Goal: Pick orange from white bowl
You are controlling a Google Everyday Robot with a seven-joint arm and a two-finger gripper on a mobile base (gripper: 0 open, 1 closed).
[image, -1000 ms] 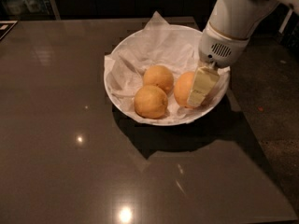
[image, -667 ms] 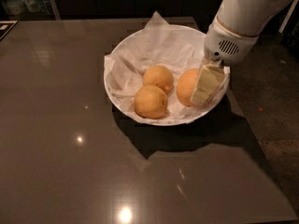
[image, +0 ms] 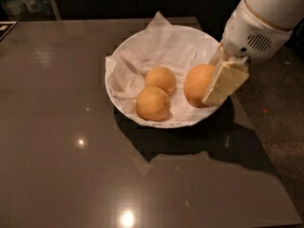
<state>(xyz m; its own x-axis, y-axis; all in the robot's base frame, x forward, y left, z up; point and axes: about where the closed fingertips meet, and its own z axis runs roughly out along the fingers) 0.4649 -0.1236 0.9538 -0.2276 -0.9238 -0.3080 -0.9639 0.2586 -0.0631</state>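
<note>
The orange [image: 197, 84] is held up over the right side of the white bowl [image: 161, 124], off the crumpled paper [image: 152, 51]; the gripper [image: 213, 77] is closed on it, with one finger [image: 224, 82] flat against its right flank; two paler fruits [image: 160, 80] [image: 153, 103] lie just left; the bowl rests on a dark table [image: 57, 127].

Gripper [image: 213, 87] over bowl [image: 209, 41], right side, clasped on orange [image: 195, 84]. Left of gripper: rear fruit [image: 160, 80], with front fruit [image: 153, 103] just before it. Both fruits lie on paper [image: 142, 61]. Bowl sits on table [image: 57, 127].
</note>
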